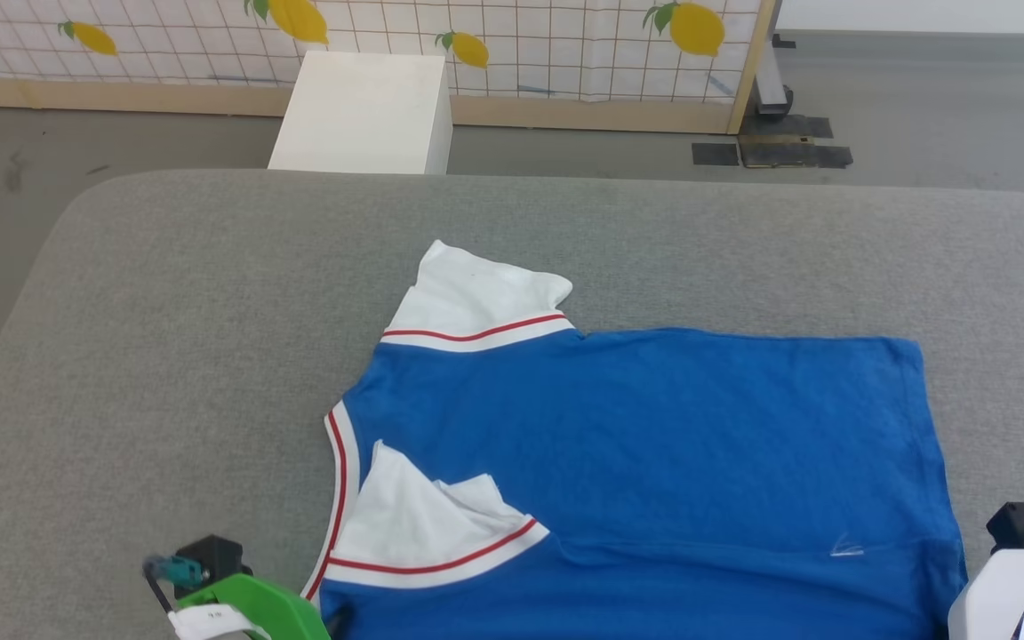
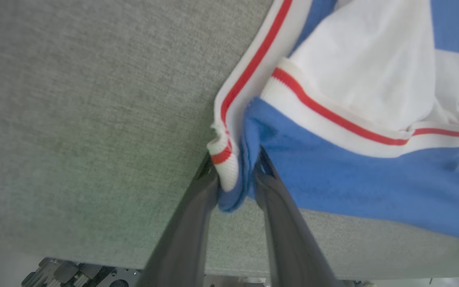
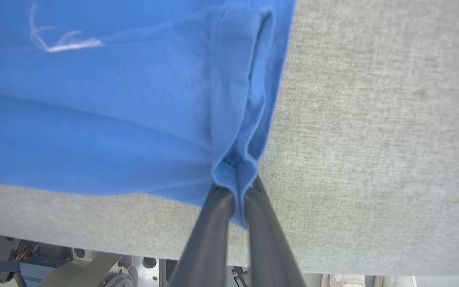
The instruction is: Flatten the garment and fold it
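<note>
Your left gripper [image 2: 233, 175] clamps the shirt [image 1: 636, 427] at the collar [image 2: 226, 159], the right gripper [image 3: 237, 195] at the hem [image 3: 233, 169]; it lies on the grey table [image 1: 210, 311]. Pull unevenly and the thin hold may slip.

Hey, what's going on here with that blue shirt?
A two-armed robot is handling a shirt that lies mostly flat on a gray padded table. Its left gripper pinches the near edge by the striped neck trim. Its right gripper pinches the near hem corner. The near sleeve lies folded onto the blue body, and the far sleeve sticks out, rumpled.
</note>
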